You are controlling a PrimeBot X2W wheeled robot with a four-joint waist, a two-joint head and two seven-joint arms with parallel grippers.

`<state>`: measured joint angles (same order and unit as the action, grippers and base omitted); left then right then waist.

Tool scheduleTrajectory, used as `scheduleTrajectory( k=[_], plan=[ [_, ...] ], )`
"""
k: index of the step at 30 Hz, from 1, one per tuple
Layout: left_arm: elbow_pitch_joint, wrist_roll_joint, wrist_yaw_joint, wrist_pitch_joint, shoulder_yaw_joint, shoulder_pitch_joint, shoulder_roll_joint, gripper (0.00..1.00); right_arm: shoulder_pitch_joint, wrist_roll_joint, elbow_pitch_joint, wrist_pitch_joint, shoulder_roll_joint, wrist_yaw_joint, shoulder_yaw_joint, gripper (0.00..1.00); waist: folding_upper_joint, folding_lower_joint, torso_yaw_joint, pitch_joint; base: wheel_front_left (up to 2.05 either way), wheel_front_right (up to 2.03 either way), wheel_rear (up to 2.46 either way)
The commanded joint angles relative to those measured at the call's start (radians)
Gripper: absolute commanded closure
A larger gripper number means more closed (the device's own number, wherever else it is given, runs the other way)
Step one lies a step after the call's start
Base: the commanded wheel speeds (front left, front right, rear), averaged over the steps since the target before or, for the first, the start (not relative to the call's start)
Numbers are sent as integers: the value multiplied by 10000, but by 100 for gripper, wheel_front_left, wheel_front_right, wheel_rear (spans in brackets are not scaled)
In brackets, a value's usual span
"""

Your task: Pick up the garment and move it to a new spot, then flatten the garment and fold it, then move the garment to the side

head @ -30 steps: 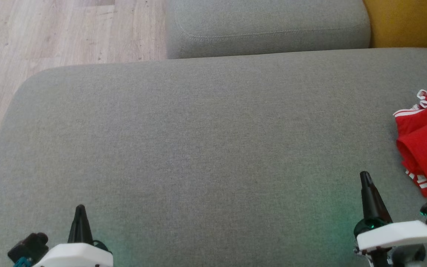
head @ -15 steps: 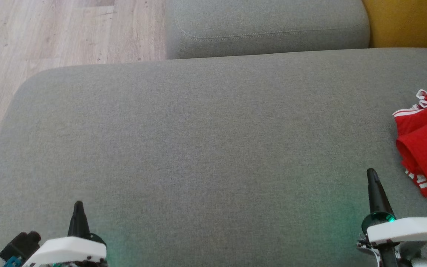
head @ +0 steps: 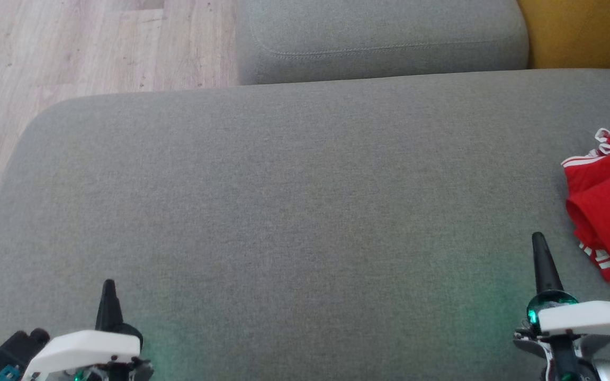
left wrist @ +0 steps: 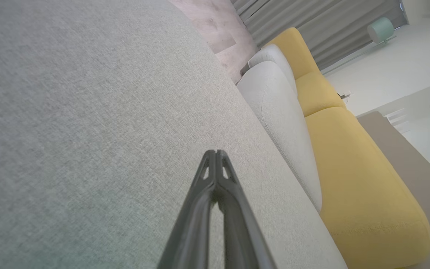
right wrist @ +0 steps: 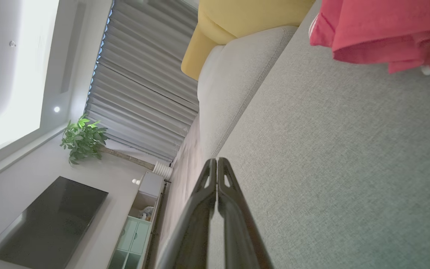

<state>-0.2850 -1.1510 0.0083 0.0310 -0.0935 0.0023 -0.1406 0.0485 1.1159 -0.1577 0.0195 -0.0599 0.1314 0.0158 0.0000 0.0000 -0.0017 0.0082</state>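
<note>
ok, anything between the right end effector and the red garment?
Nothing visible. Only bare grey sofa cushion lies between the right end effector and the red garment, which sits just ahead and to its right. The end effector is closed and holds nothing.

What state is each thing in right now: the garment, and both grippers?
garment: bunched up, not folded, lying loose on the grey cushion at the head view's right edge.
left gripper: shut, holding nothing, over the cushion at lower left.
right gripper: shut, holding nothing, close to the garment but apart from it.
</note>
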Motion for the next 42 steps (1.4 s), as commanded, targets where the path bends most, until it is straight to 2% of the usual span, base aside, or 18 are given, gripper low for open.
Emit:
scheduleTrajectory(
  k=[1, 42],
  plan=[
    [323, -201, -92, -51, 363, -514, -5, 100, -512, 265, 256, 66, -199, -5, -50, 100, 0, 0, 1, -1, 0, 0, 0],
    [395, -4357, -1297, -1251, 1837, -1052, 754, 100, -1455, 4910, -767, 570, -198, -7, 527, 100, 0, 0, 16, -47, 0, 0, 0]
  ],
)
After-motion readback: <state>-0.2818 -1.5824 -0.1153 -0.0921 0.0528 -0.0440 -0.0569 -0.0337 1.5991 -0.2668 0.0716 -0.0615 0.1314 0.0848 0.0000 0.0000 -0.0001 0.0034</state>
